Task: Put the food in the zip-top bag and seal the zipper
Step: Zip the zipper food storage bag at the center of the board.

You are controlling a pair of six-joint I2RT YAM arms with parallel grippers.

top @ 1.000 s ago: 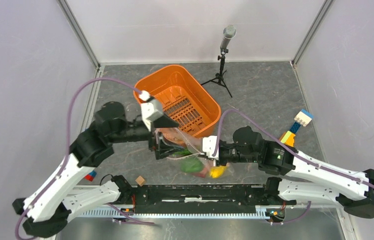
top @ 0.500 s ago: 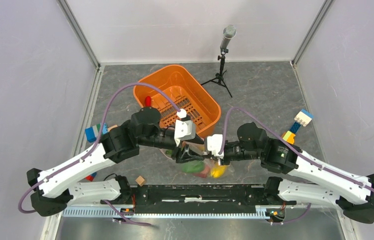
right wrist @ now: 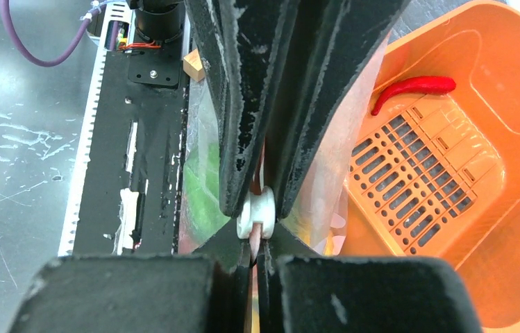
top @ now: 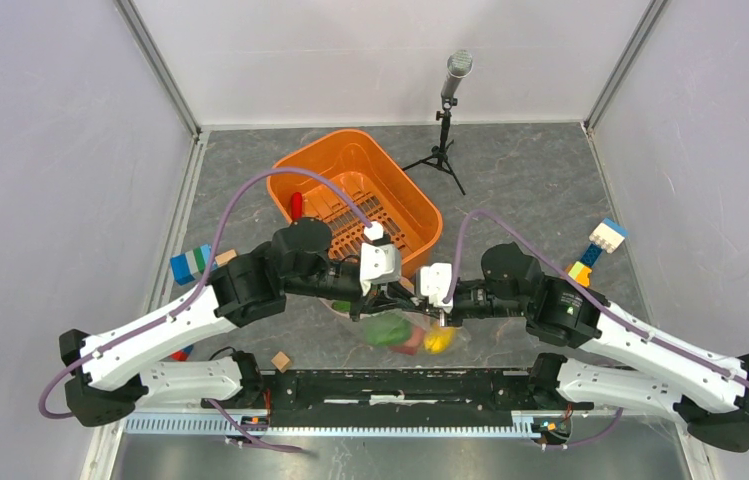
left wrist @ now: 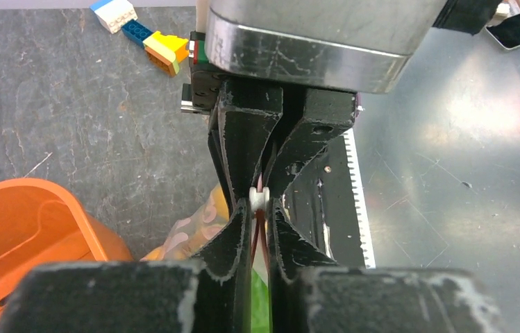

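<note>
- Left gripper (left wrist: 258, 211) is pinched nearly closed on the zipper (left wrist: 257, 236), tip to tip with the right gripper (right wrist: 255, 244), which is clamped tight on the same strip at the white slider (right wrist: 255, 214).
- The zip-top bag (left wrist: 198, 222) hangs between them and already holds a green piece (top: 384, 330) and a yellow piece (top: 437, 342).
- One red pepper (right wrist: 413, 89) lies in the orange basket (right wrist: 514, 83), not yet bagged.
- Sealing looks to be only starting. How much of the mouth is closed cannot be seen.

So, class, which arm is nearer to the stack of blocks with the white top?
Right. The right arm's forearm sits beside the blocks; the left arm lies beyond the bag, farther left.
</note>
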